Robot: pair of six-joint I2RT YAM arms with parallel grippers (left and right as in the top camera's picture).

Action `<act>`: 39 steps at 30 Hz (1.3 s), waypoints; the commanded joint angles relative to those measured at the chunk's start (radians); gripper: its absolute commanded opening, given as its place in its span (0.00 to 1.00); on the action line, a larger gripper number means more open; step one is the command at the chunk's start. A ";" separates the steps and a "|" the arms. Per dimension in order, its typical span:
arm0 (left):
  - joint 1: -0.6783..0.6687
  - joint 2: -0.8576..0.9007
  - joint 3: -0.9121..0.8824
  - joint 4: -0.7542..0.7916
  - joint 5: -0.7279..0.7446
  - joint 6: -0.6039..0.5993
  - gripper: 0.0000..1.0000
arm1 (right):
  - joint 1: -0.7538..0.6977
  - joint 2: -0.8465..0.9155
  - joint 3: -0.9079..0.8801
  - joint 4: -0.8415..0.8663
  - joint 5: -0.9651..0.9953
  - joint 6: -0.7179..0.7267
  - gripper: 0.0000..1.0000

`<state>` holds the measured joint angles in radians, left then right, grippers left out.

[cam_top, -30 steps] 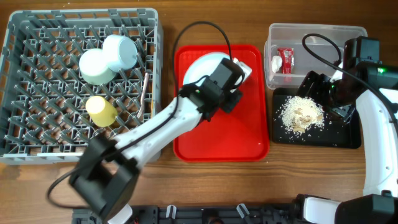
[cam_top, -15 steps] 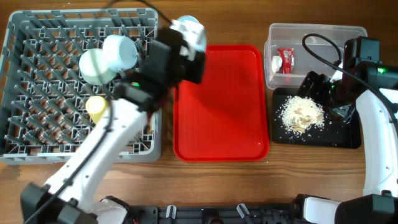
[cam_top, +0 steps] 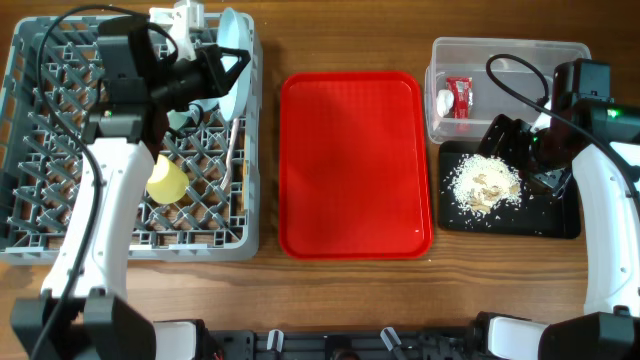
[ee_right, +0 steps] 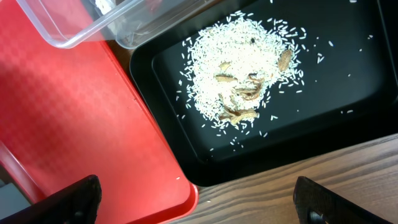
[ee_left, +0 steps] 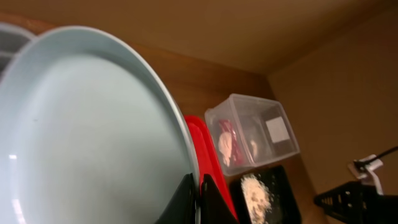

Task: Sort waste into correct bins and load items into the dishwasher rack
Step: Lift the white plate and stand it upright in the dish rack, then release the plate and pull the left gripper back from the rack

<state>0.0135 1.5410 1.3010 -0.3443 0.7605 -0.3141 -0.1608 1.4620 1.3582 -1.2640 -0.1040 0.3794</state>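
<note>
My left gripper [cam_top: 216, 66] is shut on the rim of the pale blue plate [cam_top: 238, 72], which it holds on edge over the back right corner of the grey dishwasher rack [cam_top: 120, 248]. In the left wrist view the plate [ee_left: 81, 137] fills the left half of the frame and the black fingers [ee_left: 186, 202] pinch its rim. A yellow cup [cam_top: 167, 178] and chopsticks [cam_top: 232, 150] lie in the rack; the arm hides the bowls. My right gripper [cam_top: 525, 158] hangs open over the black tray [cam_top: 560, 215] of food scraps [cam_top: 485, 183]. The clear tub [cam_top: 510, 60] holds the red wrapper [cam_top: 460, 97] and white scrap [cam_top: 444, 100].
A bare red serving tray [cam_top: 355, 165] lies between the rack and the bins. In the right wrist view its corner [ee_right: 74, 112] touches the black tray [ee_right: 348, 106], and the scraps [ee_right: 242, 68] lie spread inside. Wooden table shows in front.
My left arm lifted the plate off the red tray and swung it left over the rack, turning it on edge. The right arm has not moved.
</note>
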 commanded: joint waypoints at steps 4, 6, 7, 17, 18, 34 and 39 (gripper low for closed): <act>0.051 0.084 0.021 0.004 0.141 -0.039 0.04 | -0.002 -0.022 0.009 -0.005 -0.009 -0.013 1.00; 0.057 0.095 0.021 0.004 0.141 -0.038 0.04 | -0.002 -0.022 0.009 -0.005 -0.009 -0.013 1.00; 0.058 0.101 0.021 0.004 0.141 -0.038 0.04 | -0.002 -0.022 0.009 -0.005 -0.009 -0.013 1.00; 0.058 0.135 0.021 -0.020 -0.007 -0.031 0.75 | -0.002 -0.022 0.009 -0.005 -0.009 -0.013 1.00; 0.058 0.135 0.021 -0.018 -0.016 -0.030 0.85 | -0.002 -0.022 0.009 -0.005 -0.009 -0.013 1.00; 0.065 -0.017 0.021 -0.307 -0.455 0.067 1.00 | 0.050 -0.022 0.009 0.168 -0.190 -0.190 1.00; 0.005 -0.023 0.021 -0.491 -0.686 0.067 1.00 | 0.190 -0.019 0.009 0.402 -0.172 -0.167 1.00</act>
<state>0.0616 1.5257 1.3090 -0.7616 0.3035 -0.2695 -0.0555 1.4620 1.3582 -0.9512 -0.2436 0.2344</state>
